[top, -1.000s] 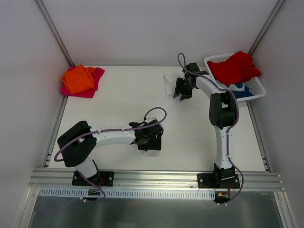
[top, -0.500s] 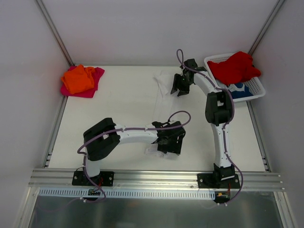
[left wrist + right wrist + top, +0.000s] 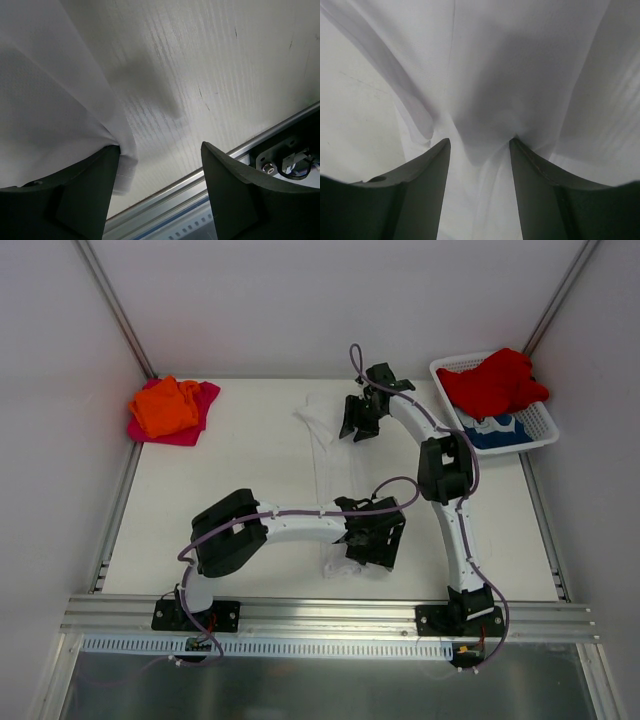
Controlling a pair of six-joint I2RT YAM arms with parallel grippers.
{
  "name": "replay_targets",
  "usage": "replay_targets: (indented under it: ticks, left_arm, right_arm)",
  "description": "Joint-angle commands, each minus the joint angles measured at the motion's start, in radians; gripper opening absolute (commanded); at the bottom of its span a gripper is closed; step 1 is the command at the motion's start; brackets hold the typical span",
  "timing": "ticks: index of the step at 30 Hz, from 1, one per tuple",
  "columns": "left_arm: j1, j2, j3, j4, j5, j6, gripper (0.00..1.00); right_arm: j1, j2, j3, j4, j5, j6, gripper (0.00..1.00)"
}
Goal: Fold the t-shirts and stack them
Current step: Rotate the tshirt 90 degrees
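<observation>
A white t-shirt point(image 3: 330, 465) lies stretched in a long strip across the table middle. My right gripper point(image 3: 358, 422) is at its far end. In the right wrist view the gripper point(image 3: 479, 145) has bunched white cloth point(image 3: 520, 75) filling the gap between its jaws, with folds running to both fingertips. My left gripper point(image 3: 372, 542) is at the shirt's near end. In the left wrist view its jaws point(image 3: 160, 150) stand wide apart over bare table, and the shirt's hem point(image 3: 122, 165) hangs against the left finger point(image 3: 75, 200). An orange t-shirt point(image 3: 166, 406) lies on a magenta-pink one point(image 3: 200, 420).
A white mesh basket point(image 3: 540, 430) at the far right holds a red t-shirt point(image 3: 495, 380) and a blue-and-white one point(image 3: 500, 428). The metal front rail point(image 3: 330, 615) runs just on the near side of my left gripper and shows in the left wrist view point(image 3: 210, 180). Walls close in the left, far and right sides.
My right gripper has moved left, dragging the shirt's far end with it. My left gripper has swung right along the near edge, and the shirt's near end has shifted right.
</observation>
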Motion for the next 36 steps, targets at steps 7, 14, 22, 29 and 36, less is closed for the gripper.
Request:
replay_targets:
  ticks: [7, 14, 22, 29, 36]
  left_arm:
    - [-0.02, -0.007, -0.061, -0.067, 0.019, 0.01, 0.73]
    - [-0.013, -0.111, -0.046, -0.179, -0.139, 0.053, 0.87]
    - [-0.001, -0.274, -0.015, -0.28, -0.311, 0.111, 0.95]
    - [0.011, -0.317, -0.012, -0.294, -0.365, 0.107, 0.96]
    - [0.111, -0.447, -0.095, -0.303, -0.411, 0.128, 0.96]
  right_arm:
    - [0.018, 0.033, 0.008, -0.026, 0.006, -0.038, 0.56]
    - [-0.013, -0.059, -0.049, -0.024, 0.037, -0.069, 0.56]
    - [-0.033, -0.153, -0.095, -0.018, 0.06, -0.084, 0.56]
    - [-0.031, -0.18, -0.052, -0.044, 0.066, -0.087, 0.56]
    - [-0.034, -0.285, -0.027, -0.087, 0.094, -0.104, 0.56]
